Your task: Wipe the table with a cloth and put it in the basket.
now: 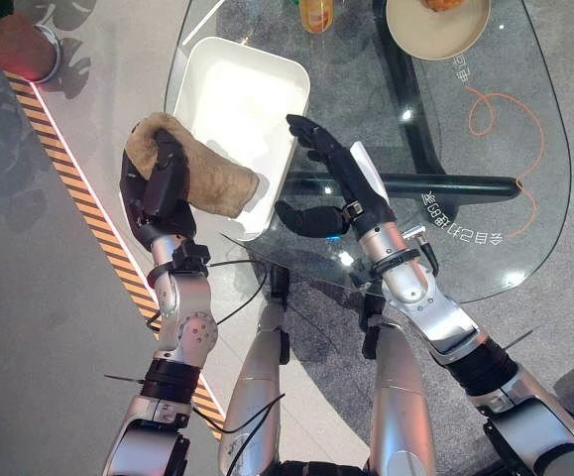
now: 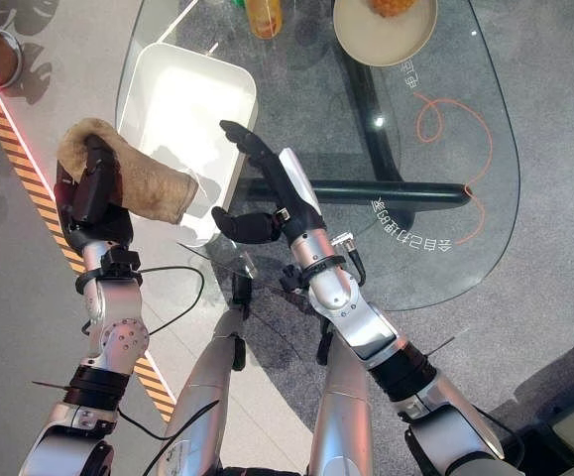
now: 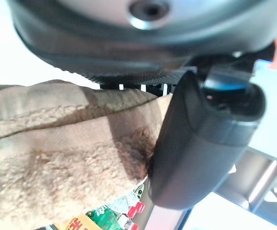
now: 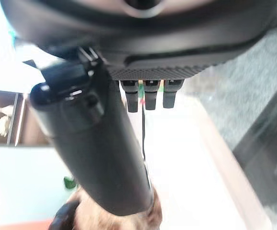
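A round glass table (image 1: 524, 248) stands on a dark tubular frame (image 1: 405, 184) over a mottled grey floor (image 1: 49, 297). An orange-and-black striped strip (image 1: 68, 169) crosses the floor, running past a potted plant (image 1: 14, 40).

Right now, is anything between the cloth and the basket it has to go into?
Nothing visible is. The left hand is curled round the cloth, which hangs over the left rim of the white basket. The basket's inside looks bare. The right hand is open over the glass table, beside the basket, not across it.
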You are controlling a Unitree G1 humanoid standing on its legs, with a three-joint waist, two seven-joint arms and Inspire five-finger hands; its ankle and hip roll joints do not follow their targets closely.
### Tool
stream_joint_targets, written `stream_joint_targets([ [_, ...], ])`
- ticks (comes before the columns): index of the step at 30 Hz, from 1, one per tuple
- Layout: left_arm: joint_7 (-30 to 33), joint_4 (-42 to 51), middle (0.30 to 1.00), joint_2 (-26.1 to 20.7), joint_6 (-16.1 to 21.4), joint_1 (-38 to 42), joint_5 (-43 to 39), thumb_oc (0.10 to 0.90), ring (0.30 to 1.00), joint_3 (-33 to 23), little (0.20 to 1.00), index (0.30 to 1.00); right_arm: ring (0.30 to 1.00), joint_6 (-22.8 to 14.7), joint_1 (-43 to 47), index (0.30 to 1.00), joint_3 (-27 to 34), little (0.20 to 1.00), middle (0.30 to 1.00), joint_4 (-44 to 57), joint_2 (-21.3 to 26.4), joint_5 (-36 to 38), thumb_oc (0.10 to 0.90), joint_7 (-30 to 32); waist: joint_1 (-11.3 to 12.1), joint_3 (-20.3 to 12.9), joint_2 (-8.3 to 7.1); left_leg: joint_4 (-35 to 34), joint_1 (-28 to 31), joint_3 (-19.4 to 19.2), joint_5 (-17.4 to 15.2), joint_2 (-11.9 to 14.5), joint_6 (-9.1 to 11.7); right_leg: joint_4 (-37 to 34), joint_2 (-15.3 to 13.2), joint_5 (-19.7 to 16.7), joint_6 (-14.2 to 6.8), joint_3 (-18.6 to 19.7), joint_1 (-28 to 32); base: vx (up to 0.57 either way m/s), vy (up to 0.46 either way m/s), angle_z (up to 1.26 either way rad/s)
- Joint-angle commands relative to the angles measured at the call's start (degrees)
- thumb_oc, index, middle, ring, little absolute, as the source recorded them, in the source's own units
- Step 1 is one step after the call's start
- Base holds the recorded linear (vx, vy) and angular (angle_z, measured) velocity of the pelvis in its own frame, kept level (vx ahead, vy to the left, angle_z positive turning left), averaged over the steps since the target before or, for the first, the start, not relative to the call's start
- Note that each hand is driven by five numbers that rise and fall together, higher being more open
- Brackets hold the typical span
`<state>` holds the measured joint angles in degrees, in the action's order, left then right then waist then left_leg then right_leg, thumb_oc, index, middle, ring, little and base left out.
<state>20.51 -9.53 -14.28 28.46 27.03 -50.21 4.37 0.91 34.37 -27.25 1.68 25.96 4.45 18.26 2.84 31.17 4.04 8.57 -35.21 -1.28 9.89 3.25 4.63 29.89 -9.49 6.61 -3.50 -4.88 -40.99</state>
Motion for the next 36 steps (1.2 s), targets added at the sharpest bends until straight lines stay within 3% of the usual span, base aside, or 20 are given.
stream_joint_targets([
  [1, 1.82, 5.96, 0.3, -6.22, 7.31, 8.2, 11.52, 0.1, 0.3, -4.29, 0.2, 0.3, 0.9, -4.91, 5.56, 0.9, 4.43, 0.9, 0.9, 0.89, -1.96, -5.68, 0.8, 9.25, -1.34, -1.38, -1.54, 6.72, 1.22, -1.41, -9.57, -2.69, -1.89, -8.6, -0.02, -4.62, -0.79, -3.07, 4.29, 0.01, 0.028, -0.05],
  [8, 5.93, 3.21, 0.3, -10.17, 6.5, 9.53, 20.81, 0.1, 0.3, -4.47, 0.2, 0.3, 0.9, -4.31, 3.12, 0.9, 9.87, 0.9, 0.9, -4.28, 1.17, -9.13, 0.8, 19.42, -2.71, -1.38, -1.58, 7.06, 0.55, -1.77, -9.58, -2.39, -2.0, -8.7, 0.31, -5.28, -0.9, -1.86, 3.25, 0.0, 0.019, -0.03],
  [12, 6.8, -1.19, 0.3, -14.19, 6.31, 9.91, 22.49, 0.1, 0.3, -5.05, 0.2, 0.3, 0.9, -4.41, 0.35, 0.9, 14.17, 0.9, 0.9, -13.15, 5.12, -7.23, 0.8, 27.37, -3.69, -1.38, -1.55, 7.64, 1.08, -1.9, -10.81, -2.1, -2.1, -8.35, 0.58, -4.69, -1.12, -0.67, 3.34, 0.0, 0.014, -0.09],
  [14, 7.57, -4.13, 0.3, -16.26, 6.63, 10.3, 24.44, 0.1, 0.3, -4.99, 0.2, 0.3, 0.9, -2.66, -0.3, 0.9, 15.66, 0.9, 0.9, -19.14, 7.57, -6.54, 0.8, 31.21, -4.03, -1.38, -1.55, 7.81, 1.08, -2.03, -11.03, -1.84, -2.06, -8.31, 0.79, -4.64, -1.21, -0.28, 3.27, 0.01, 0.008, -0.14],
  [19, 8.16, -8.99, 0.3, -20.97, 6.11, 12.02, 25.47, 0.1, 0.3, -4.29, 0.2, 0.3, 0.9, -6.24, -1.73, 0.9, 18.71, 0.9, 0.9, -32.23, 11.46, -0.31, 0.8, 34.88, -4.38, -1.38, -1.54, 7.84, 1.17, -2.28, -11.31, -1.5, -2.08, -8.37, 1.18, -4.57, -1.33, -0.11, 3.32, 0.0, -0.005, -0.05],
  [27, 10.13, -14.5, 0.3, -25.43, 3.55, 16.68, 26.01, 0.1, 0.3, -1.86, 0.2, 0.3, 0.9, -6.98, -0.73, 0.9, 20.03, 0.9, 0.9, -44.73, 14.25, 6.17, 0.8, 36.99, -4.7, -1.38, -1.61, 7.99, 0.46, -2.44, -11.31, -1.03, -2.0, -8.71, 1.54, -4.78, -1.31, -0.01, 2.91, -0.01, -0.009, -0.03],
  [36, 10.95, -24.22, 0.3, -29.41, -1.64, 24.6, 26.93, 0.1, 0.3, 4.42, 0.2, 0.3, 0.9, -8.38, 0.18, 0.9, 20.83, 0.9, 0.9, -63.87, 14.2, 9.07, 0.8, 31.22, -5.21, -1.38, -1.19, 7.87, -0.33, -2.84, -11.08, -0.66, -2.09, -9.22, 1.84, -5.01, -1.36, 0.25, 2.4, -0.01, -0.007, -0.01],
])
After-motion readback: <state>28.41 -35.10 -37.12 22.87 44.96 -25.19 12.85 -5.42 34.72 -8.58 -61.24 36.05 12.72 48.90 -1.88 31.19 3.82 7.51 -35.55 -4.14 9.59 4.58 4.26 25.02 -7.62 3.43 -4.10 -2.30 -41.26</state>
